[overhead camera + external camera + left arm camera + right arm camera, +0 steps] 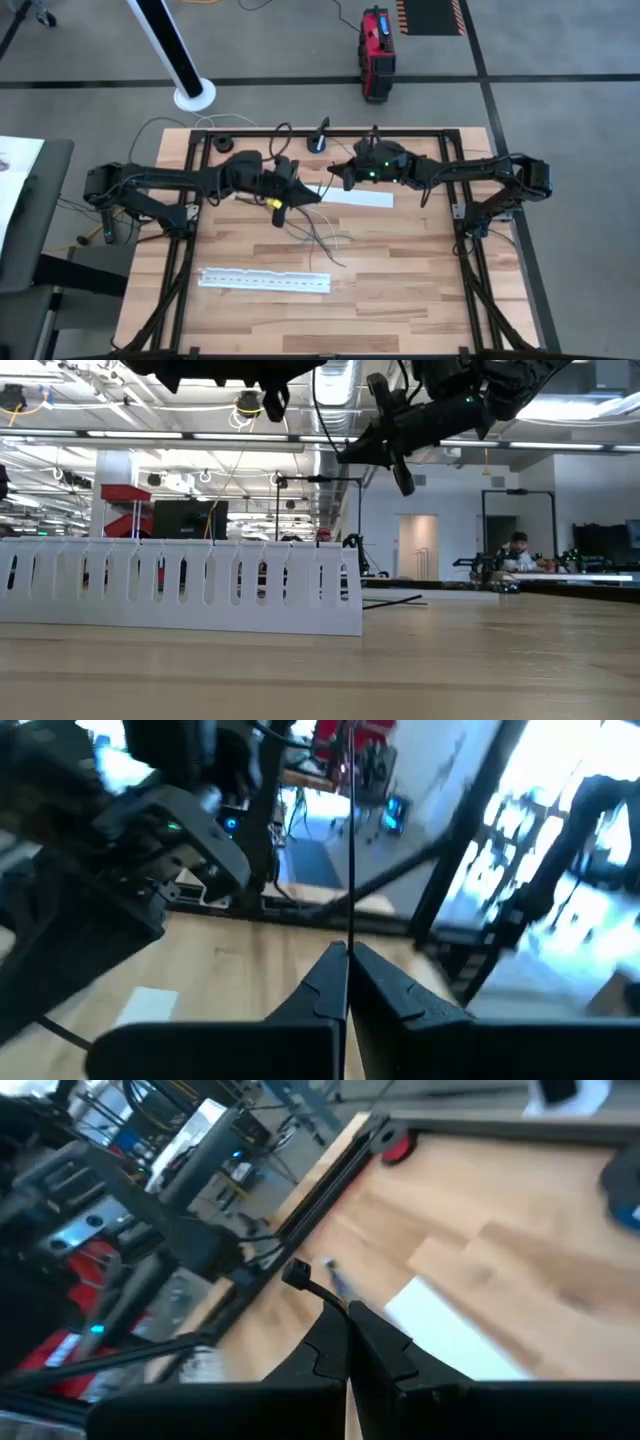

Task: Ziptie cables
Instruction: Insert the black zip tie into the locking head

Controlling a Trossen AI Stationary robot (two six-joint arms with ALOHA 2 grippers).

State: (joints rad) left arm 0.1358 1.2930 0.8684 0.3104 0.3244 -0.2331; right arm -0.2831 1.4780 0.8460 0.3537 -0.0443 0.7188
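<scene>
The cables (pixel 322 238), a straggly bunch of thin grey and dark wires, lie loose on the wooden table near its middle and show low in the low view (pixel 392 601). Both grippers hang well above the table, just beyond the bunch. My left gripper (pixel 303 192) (pixel 347 955) is shut on a thin black strip (pixel 351 840). Close to its right, my right gripper (pixel 337 172) (pixel 345 1315) is shut on a black zip tie (pixel 310 1285). Whether strip and tie are one piece, I cannot tell. My left gripper pinches the thin black strip (pixel 349 925) between its two fingertips. The strip runs straight on past the tips, clear of the table. My right gripper pinches the black zip tie a short way behind its square head (pixel 296 1272). The head sticks out past the fingertips, clear of the table.
One long white perforated strip (pixel 265 280) (pixel 180 585) lies near the table's front. A second one (pixel 358 198) lies under the right gripper. A small round dark device (pixel 318 143) sits at the far edge, by the black frame rail (pixel 330 131).
</scene>
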